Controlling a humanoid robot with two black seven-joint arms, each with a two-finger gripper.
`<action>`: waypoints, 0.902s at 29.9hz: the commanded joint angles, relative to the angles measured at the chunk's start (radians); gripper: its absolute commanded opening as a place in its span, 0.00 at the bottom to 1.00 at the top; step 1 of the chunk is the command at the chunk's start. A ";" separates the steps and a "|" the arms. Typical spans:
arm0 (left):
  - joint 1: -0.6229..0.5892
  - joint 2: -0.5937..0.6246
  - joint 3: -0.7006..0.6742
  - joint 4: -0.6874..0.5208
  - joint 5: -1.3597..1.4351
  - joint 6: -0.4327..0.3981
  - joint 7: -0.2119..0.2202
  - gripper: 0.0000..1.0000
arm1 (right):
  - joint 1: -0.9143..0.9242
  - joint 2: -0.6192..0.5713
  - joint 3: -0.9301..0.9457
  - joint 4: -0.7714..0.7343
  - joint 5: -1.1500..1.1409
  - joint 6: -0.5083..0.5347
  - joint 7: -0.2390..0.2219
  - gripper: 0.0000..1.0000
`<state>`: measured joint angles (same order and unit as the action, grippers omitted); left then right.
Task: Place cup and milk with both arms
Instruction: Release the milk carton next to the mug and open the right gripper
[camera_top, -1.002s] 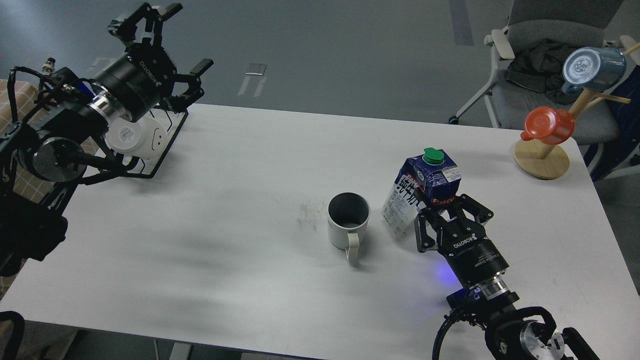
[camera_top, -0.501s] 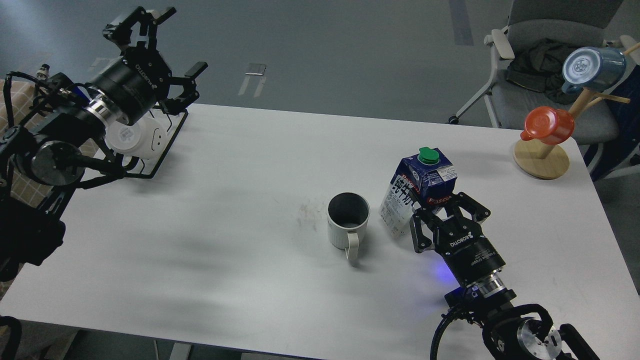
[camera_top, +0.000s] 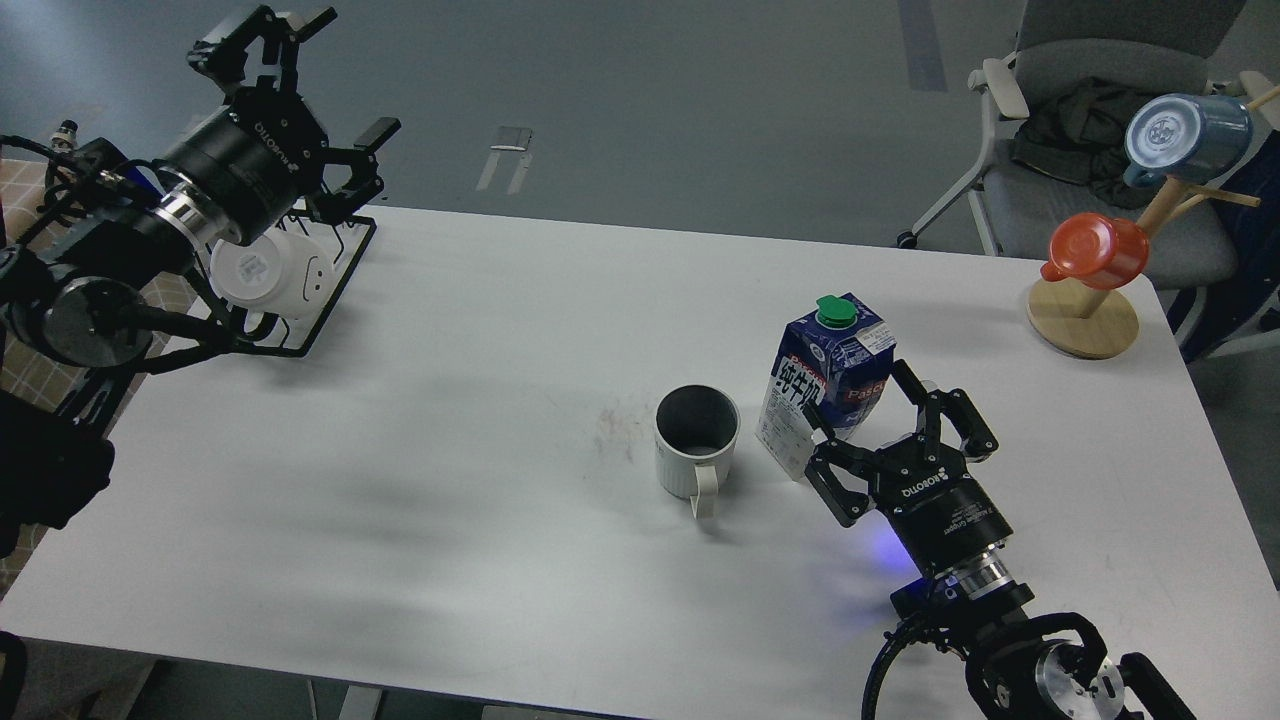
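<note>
The cup (camera_top: 697, 440), an off-white ribbed mug with a dark inside, stands upright mid-table with its handle toward me. The milk (camera_top: 826, 380), a navy and white carton with a green cap, stands upright on the table just right of the cup. My right gripper (camera_top: 862, 415) is open, with its fingers spread on either side of the carton's lower right corner. My left gripper (camera_top: 310, 90) is open and empty, raised above the far left corner of the table.
A black wire rack (camera_top: 330, 270) holding a glossy white mug (camera_top: 265, 275) sits at the far left, under my left arm. A wooden mug tree (camera_top: 1085, 315) with an orange mug (camera_top: 1095, 250) and a blue mug (camera_top: 1185, 135) stands far right. A chair (camera_top: 1090, 110) is behind the table (camera_top: 450, 420).
The milk has moved left toward the cup and gone from tilted to upright on the table. My right gripper's fingers have spread off it. My left gripper has drifted up and left.
</note>
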<state>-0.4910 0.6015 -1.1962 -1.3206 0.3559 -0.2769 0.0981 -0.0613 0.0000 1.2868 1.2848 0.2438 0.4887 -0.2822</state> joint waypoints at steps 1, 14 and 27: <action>-0.003 -0.005 0.003 0.000 0.000 -0.001 0.000 0.98 | -0.020 0.000 0.006 0.001 0.000 0.000 -0.002 0.97; -0.007 0.001 0.001 0.000 0.000 -0.002 -0.001 0.98 | -0.127 0.000 0.127 0.002 0.000 0.000 0.003 1.00; -0.017 0.000 0.000 -0.022 0.002 0.001 -0.012 0.98 | -0.019 -0.078 0.319 0.002 0.000 0.000 0.005 1.00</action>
<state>-0.5022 0.6008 -1.1968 -1.3404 0.3559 -0.2763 0.0960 -0.1478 -0.0271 1.5792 1.2930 0.2437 0.4887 -0.2777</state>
